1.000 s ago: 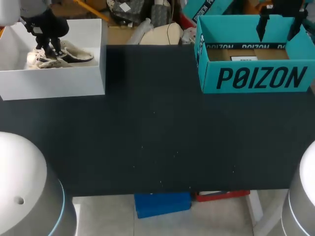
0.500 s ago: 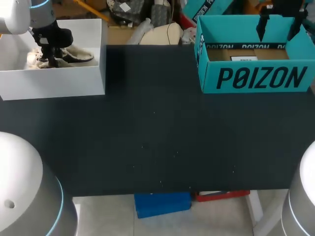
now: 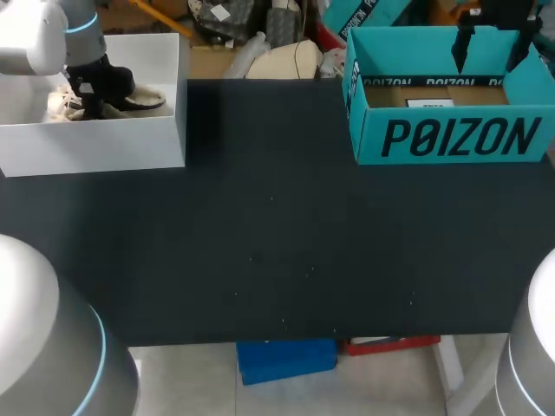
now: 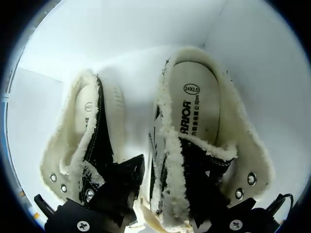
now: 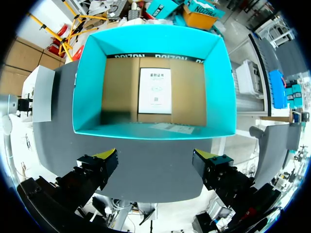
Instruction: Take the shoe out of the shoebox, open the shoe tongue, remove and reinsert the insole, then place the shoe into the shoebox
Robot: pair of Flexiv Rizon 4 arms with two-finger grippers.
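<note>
Left gripper (image 4: pixel 177 211) sat over a shoe (image 4: pixel 194 126) in the ten-o'clock white box (image 3: pixel 95 147), grip unclear; right gripper (image 5: pixel 155 167) gaped above the teal box (image 5: pixel 87 82).

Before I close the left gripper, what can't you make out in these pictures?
Left gripper: whether it grips the fleece-lined black shoe; the left wrist view's edge cuts it off.
That shoe's opening: partly hidden under the gripper; in the head view the left arm covers much of the shoe inside the white cardboard shoebox.
Print on the white sheet in the teal cardboard box: too small, right wrist view.
</note>
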